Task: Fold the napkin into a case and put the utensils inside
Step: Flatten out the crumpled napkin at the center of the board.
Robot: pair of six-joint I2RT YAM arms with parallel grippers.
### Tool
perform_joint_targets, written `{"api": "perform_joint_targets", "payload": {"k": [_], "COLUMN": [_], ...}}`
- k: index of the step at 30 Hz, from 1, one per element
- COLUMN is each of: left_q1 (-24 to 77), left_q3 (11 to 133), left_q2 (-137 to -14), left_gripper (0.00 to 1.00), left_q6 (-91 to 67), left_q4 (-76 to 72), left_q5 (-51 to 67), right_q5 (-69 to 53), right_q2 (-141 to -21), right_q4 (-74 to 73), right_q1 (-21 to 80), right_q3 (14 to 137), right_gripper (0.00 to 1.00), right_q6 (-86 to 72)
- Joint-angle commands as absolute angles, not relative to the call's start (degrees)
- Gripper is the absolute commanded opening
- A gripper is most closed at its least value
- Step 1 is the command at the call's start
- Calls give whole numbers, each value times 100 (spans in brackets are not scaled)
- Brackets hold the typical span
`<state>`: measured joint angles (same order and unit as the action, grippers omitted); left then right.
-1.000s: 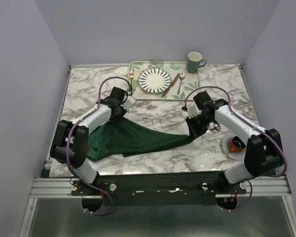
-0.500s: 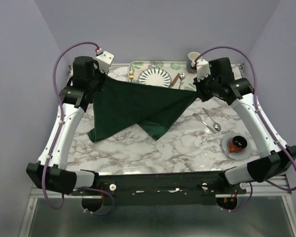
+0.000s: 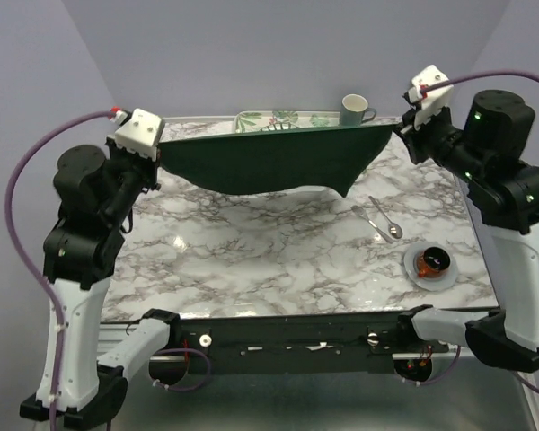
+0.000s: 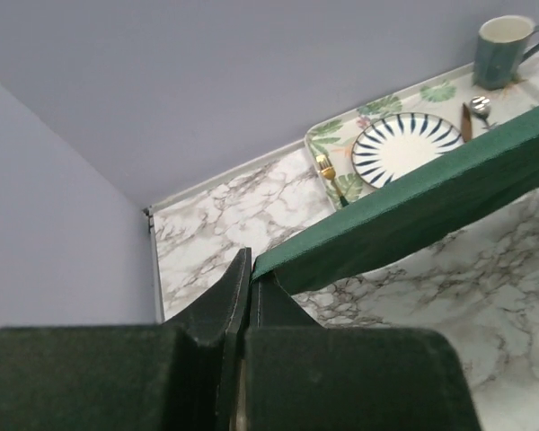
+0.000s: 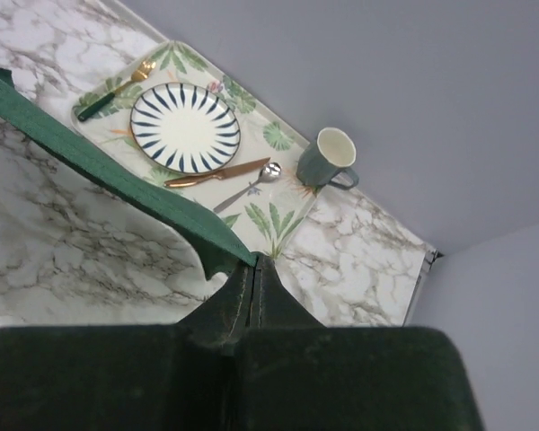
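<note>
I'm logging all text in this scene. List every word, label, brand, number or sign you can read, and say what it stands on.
No readable text in any view.
The mug, striped plate, leaf-patterned tray and napkin show only plain colour or pattern, no lettering.
The small white dish is too small to tell whether it has any marking.

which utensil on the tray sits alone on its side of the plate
The gold fork; the knife and spoon lie together toward the mug.
</note>
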<state>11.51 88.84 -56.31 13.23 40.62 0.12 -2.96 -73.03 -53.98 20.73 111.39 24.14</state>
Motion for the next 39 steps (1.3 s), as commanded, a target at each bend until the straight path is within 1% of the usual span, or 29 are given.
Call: {"api": "perform_joint_targets", "payload": {"k": [1,4,8,11,15,16,20,23,24,25,26,28,29,31,32,36,39], "left_q1": [1099,1099,1099,1090,1099,1090,1099,1099,1099,1099,1107,1247,1509,1818,1967,2941,3312], "left_q3": [8948,8903,9104,9324,9466,9466,9300,9307,9334,9386,9517,9693,9834,9931,9958,10054,10177], "left_q2": [-4721,-4316,-4192,-4368,-4841,-4947,-5466,-6133,-6552,-6774,-6994,-7714,-7952,-8602,-8796,-9788,-10333], "left_gripper": [0,0,0,0,0,0,0,0,0,0,0,0,0,0,0,0,0], "left_q6": [1319,1292,1117,967,940,967,1090,1073,1107,1081,1046,1054,1107,1308,1370,1582,1600], "left_q4": [4631,4799,4939,4992,4870,4808,4343,3956,3842,3789,3736,3665,3630,3525,3481,3375,3261], "left_q5": [560,826,573,186,-1147,-1308,-1196,-985,-819,-661,-294,-150,-202,-255,-272,-220,-123], "right_q5": [-641,-1124,-1915,-2425,-2917,-2961,-2936,-2918,-3022,-3041,-3032,-2892,-2813,-2795,-2830,-3075,-3373], "right_q2": [-6567,-6250,-6064,-6205,-6450,-6529,-6968,-7321,-7400,-7383,-7357,-7234,-7216,-7198,-7172,-6961,-6847], "right_q4": [-6020,-6380,-6741,-6987,-7119,-7137,-7031,-7005,-6944,-6874,-6760,-6461,-6373,-6258,-6223,-6065,-6117], "right_q1": [2048,2057,2048,2057,2057,2057,2057,2048,2048,2048,2039,2013,1995,1855,1802,1731,1723], "right_q3": [11232,11311,11381,11495,11522,11522,11374,10918,10733,10218,9952,9381,8856,8387,7880,6815,6357], "right_gripper": [0,1,1,1,0,1,1,0,1,0,1,1,0,1,1,0,1], "right_q6": [2865,2892,2708,2497,2259,2137,1802,1635,1609,1591,1573,1573,1573,1556,1556,1591,1678]}}
